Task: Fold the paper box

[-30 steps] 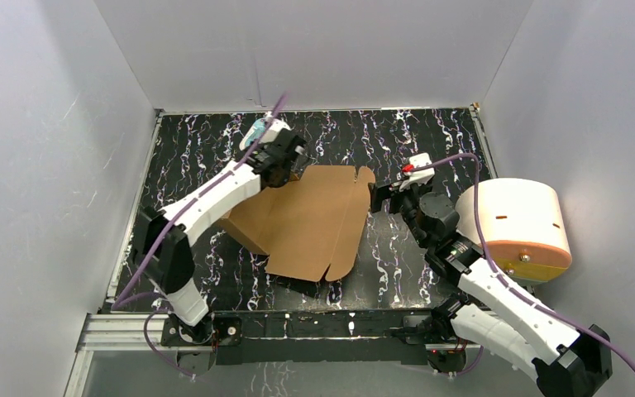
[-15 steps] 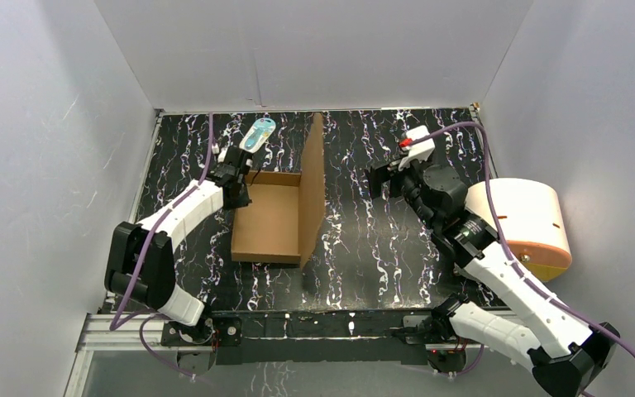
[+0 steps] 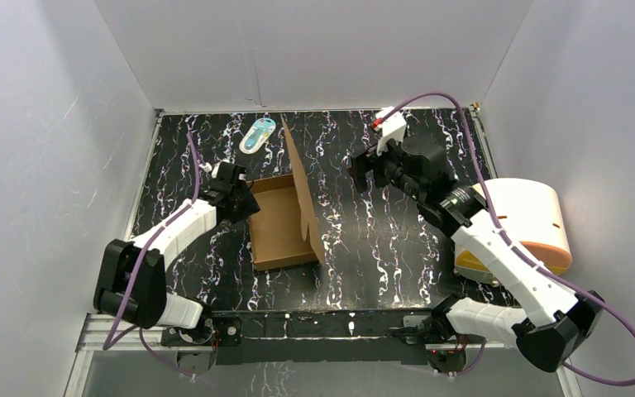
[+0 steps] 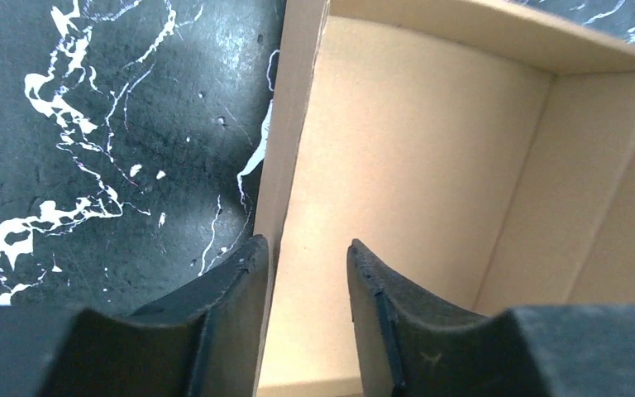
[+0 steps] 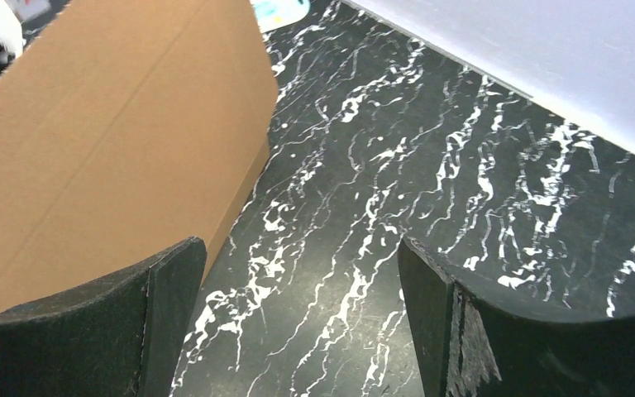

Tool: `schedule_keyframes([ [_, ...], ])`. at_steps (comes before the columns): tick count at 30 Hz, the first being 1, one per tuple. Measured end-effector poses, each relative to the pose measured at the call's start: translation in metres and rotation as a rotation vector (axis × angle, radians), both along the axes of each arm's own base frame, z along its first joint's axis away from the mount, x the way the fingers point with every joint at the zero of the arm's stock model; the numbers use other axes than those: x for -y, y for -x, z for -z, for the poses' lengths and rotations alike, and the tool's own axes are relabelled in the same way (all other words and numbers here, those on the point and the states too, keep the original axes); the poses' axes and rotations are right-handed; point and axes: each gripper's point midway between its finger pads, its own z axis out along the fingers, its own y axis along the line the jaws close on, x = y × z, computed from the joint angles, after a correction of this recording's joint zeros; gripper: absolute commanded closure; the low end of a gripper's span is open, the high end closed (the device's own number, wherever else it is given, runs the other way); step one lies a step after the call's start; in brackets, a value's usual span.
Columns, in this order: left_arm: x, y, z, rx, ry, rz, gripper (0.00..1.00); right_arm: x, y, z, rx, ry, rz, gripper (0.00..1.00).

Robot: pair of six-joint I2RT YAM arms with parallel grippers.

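Observation:
The paper box [image 3: 281,230] is a shallow brown cardboard tray in the middle of the table, with its lid flap [image 3: 300,186] standing upright along the right side. My left gripper [image 3: 246,203] is at the tray's left wall, near the far corner. In the left wrist view it [image 4: 302,248] is open and straddles that wall [image 4: 293,124], one finger outside and one inside. My right gripper [image 3: 362,172] is open and empty, hovering to the right of the flap. The right wrist view shows the flap's outer face [image 5: 107,141] left of the gripper [image 5: 298,248].
A cream cylinder with an orange base [image 3: 517,217] lies at the right edge beside the right arm. A small white-and-blue oval item [image 3: 258,134] lies at the back, left of the flap's top. White walls surround the black marbled table [image 3: 380,240].
The cardboard went from a tray with its lid spread open to a tray with an upright flap. My left gripper drew back to the tray's left wall. My right gripper moved farther back and left.

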Motion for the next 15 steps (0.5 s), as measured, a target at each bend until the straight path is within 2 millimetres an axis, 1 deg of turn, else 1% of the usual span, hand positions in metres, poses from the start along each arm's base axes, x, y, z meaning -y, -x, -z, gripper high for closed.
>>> schedule_keyframes([
  [3,-0.003,-0.002,-0.016,0.044,0.02,-0.008,0.49,-0.013,-0.001,0.008,-0.047,0.016,-0.051,0.06],
  [8,-0.018,0.0,-0.049,0.127,-0.006,-0.012,0.35,-0.035,0.001,0.015,-0.106,0.041,-0.122,0.07],
  [10,-0.026,0.001,-0.064,0.162,-0.04,-0.006,0.28,-0.046,0.004,0.012,-0.113,0.047,-0.154,0.07],
  [13,-0.038,-0.001,-0.096,0.244,-0.106,0.017,0.17,-0.066,0.011,0.003,-0.115,0.058,-0.2,0.07],
  [15,-0.045,-0.002,-0.117,0.312,-0.154,0.038,0.12,-0.079,0.015,-0.005,-0.113,0.064,-0.226,0.08],
])
